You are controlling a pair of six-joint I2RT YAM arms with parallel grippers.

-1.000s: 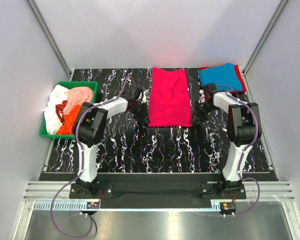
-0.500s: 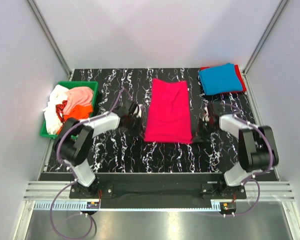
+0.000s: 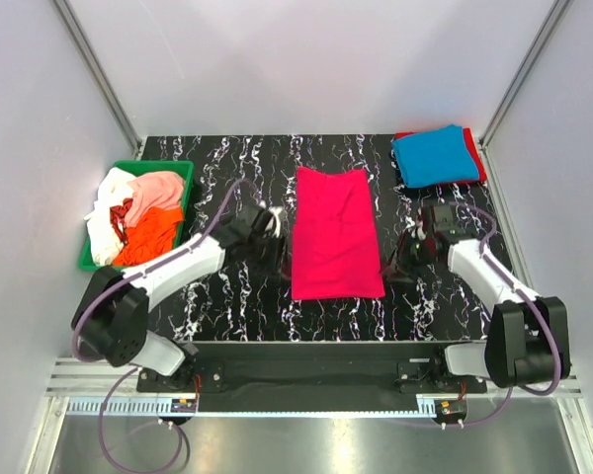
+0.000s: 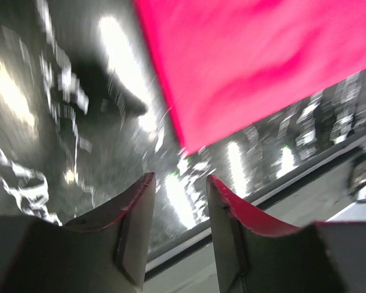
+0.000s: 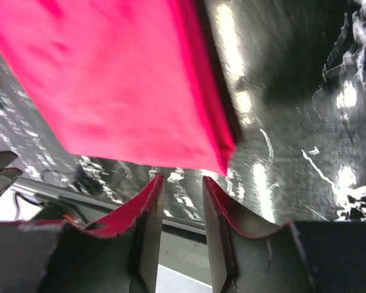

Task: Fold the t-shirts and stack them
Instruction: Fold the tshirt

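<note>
Both grippers have just let go. The left gripper and the right gripper each show jaws parted with nothing between them, hanging just off the near corners of the magenta-pink t-shirt. That shirt lies flat as a long folded strip mid-table, drawn a little nearer the arms than a second ago, and both arms have swung outward. I judge the lengthwise folds done. A crosswise fold likely comes next, then a move onto the blue t-shirt at the far right. Unfolded tees wait in the green bin.
</note>
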